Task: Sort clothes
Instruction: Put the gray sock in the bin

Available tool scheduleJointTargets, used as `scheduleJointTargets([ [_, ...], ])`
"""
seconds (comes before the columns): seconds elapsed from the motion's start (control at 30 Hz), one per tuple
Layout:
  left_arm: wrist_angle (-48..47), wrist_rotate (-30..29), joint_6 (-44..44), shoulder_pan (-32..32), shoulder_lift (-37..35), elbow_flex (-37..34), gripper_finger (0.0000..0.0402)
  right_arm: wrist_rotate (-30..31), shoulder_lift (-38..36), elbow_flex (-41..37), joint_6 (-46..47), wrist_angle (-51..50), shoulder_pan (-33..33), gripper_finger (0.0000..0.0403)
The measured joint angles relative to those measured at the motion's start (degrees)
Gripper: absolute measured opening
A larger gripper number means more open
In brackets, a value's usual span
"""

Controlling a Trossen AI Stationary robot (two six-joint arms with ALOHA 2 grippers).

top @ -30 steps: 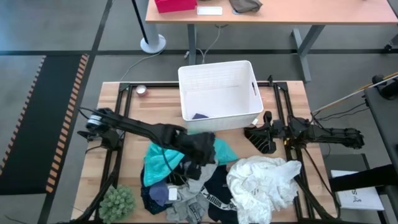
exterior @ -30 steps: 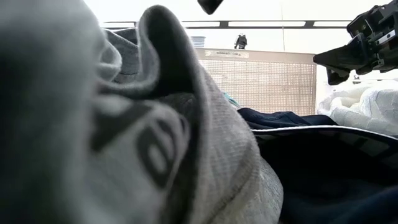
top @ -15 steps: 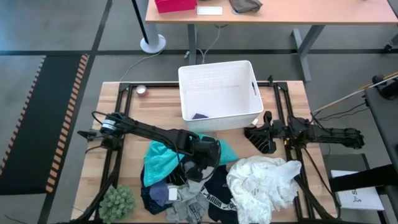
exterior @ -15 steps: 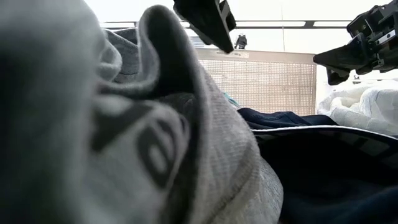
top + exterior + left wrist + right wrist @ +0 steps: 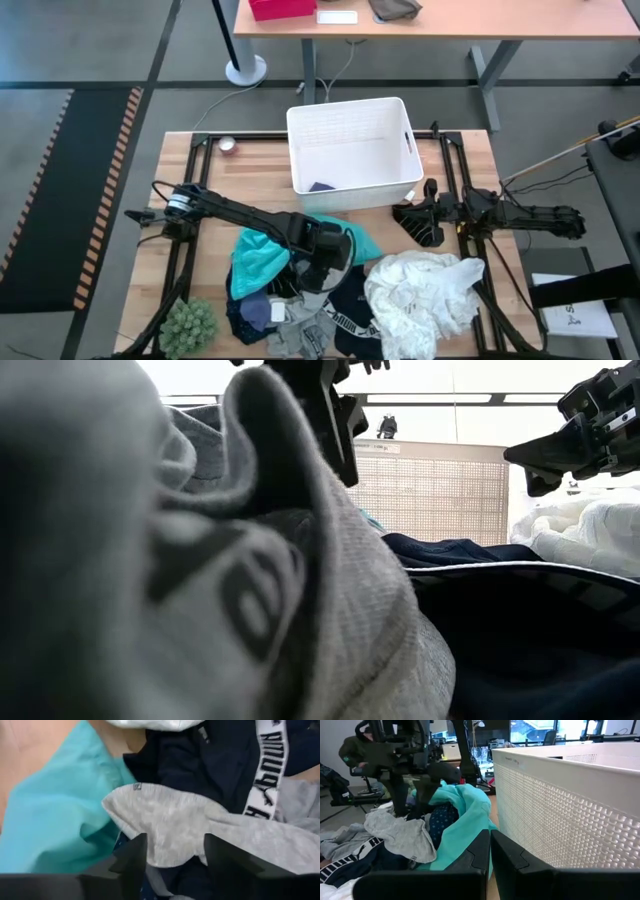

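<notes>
The clothes lie heaped at the table's near middle: a teal garment [image 5: 255, 262], a grey one [image 5: 170, 825], a black one with a white printed band [image 5: 267, 770] and a large white one [image 5: 420, 290]. My left gripper [image 5: 175, 856] is low over the heap, pointing down and open. One finger stands on each side of a raised fold of the grey garment. My right gripper [image 5: 418, 222] is shut and hangs above the table beside the white bin [image 5: 352, 150], holding nothing. My left gripper comes from above with its open fingers [image 5: 132, 857] on either side of a raised grey fold [image 5: 172, 847]. I cannot tell whether they touch the cloth. The grey garment lies on the heap.
The white bin stands at the far middle with one dark item [image 5: 320, 186] inside. A green spiky plant [image 5: 188, 325] sits at the near left corner. A small round object [image 5: 228, 145] lies far left. Bare wood shows left of the bin.
My left gripper has come down onto the heap and moved a little toward the table's near edge, from over the teal garment to the grey fold. The clothes have stayed where they were.
</notes>
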Motion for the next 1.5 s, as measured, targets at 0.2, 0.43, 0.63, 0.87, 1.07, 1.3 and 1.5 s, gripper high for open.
scheduleJointTargets([
  [0.2,1.08,-2.28,-0.81,0.0,0.0,-3.31,0.023,0.0,0.0,-0.01,0.0,0.0,0.0,0.0],
  [0.43,2.71,-2.28,-0.99,0.0,0.02,-5.05,0.0208,-0.01,0.0,0.0,0.0,0.0,0.02,0.0],
  [0.63,3.84,-2.25,-0.79,0.02,0.02,-5.39,0.0128,0.0,0.0,0.0,0.0,0.0,0.0,0.0],
  [0.87,3.49,-2.21,1.07,0.11,0.02,-6.41,0.001,0.01,-0.01,-0.01,0.0,0.0,0.0,0.0],
  [1.07,3.33,-2.21,0.78,0.17,-1.73,-3.68,0.0003,0.0,0.0,0.0,0.0,0.0,0.0,0.0],
  [1.3,2.52,-3.47,2.18,0.17,-3.61,3.25,0.0001,-0.01,-0.02,-0.02,0.0,0.0,0.0,0.0],
  [1.5,2.0,-9.72,4.0,0.39,-6.67,6.96,0.0,0.01,-0.02,-0.02,0.0,0.0,0.0,0.0],
])
